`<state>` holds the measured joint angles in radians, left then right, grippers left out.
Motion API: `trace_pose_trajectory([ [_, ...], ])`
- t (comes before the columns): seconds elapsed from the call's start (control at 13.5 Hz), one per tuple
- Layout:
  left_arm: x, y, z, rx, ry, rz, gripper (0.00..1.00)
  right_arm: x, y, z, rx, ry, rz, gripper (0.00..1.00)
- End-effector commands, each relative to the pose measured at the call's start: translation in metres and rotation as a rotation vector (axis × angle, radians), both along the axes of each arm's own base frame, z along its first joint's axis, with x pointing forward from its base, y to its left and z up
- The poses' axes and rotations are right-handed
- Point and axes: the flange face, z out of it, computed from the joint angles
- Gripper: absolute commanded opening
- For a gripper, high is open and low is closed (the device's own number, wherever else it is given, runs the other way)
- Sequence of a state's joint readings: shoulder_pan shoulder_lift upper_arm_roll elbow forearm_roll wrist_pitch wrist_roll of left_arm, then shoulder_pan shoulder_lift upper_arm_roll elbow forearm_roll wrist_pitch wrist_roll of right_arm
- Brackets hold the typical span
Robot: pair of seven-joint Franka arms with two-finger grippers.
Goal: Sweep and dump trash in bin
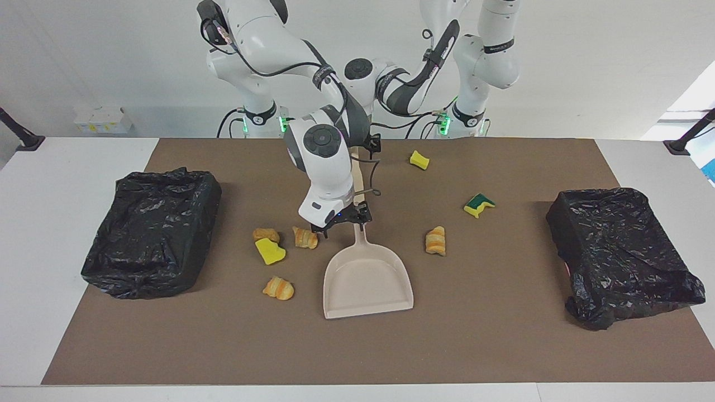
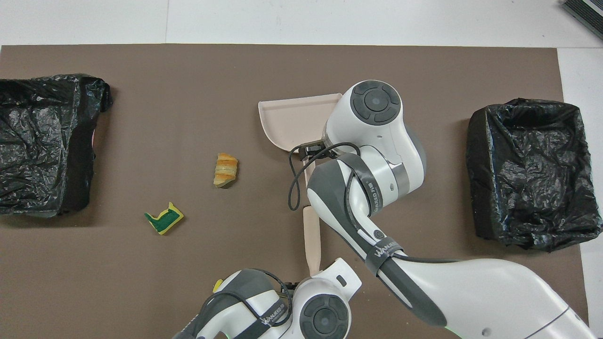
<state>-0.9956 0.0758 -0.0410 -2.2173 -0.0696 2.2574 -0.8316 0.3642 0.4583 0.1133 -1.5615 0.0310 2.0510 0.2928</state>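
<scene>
Several trash scraps lie on the brown mat: pastry pieces (image 1: 305, 238) (image 1: 279, 288) and a yellow sponge bit (image 1: 270, 252) beside the beige dustpan (image 1: 366, 282) toward the right arm's end. A pastry piece (image 1: 436, 240), a green-backed sponge bit (image 1: 478, 205) and a yellow bit (image 1: 419, 159) lie toward the left arm's end. The pan's short handle points at the robots, with a separate tool's beige handle beyond it. My right gripper (image 1: 343, 221) hovers open well above the handle where it meets the pan. My left gripper (image 1: 373, 145) is low at the separate tool's handle, at the end nearest the robots. The pan holds nothing.
Two bins lined with black bags stand on the mat, one at the right arm's end (image 1: 153, 231) and one at the left arm's end (image 1: 620, 254). The right arm's wrist covers part of the pan (image 2: 289, 120) from above.
</scene>
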Motion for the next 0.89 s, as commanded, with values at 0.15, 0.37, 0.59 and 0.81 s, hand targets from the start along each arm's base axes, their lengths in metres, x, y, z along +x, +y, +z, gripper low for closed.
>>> trace_pose_trajectory([
  [0.15,0.009,0.003,0.017,0.012,0.005,0.029,0.17,-0.006,-0.004,0.003,0.003,-0.013,0.012,1.00],
  [0.37,0.010,0.007,0.030,0.042,-0.025,-0.004,0.02,-0.006,-0.003,0.003,0.005,-0.014,0.013,1.00],
  [0.59,0.009,0.018,0.044,0.074,-0.016,-0.013,0.02,-0.007,0.002,0.000,0.008,-0.019,0.004,1.00],
  [0.81,0.017,0.040,0.053,0.135,-0.003,-0.041,0.02,-0.019,0.026,-0.014,0.020,-0.041,0.028,1.00],
])
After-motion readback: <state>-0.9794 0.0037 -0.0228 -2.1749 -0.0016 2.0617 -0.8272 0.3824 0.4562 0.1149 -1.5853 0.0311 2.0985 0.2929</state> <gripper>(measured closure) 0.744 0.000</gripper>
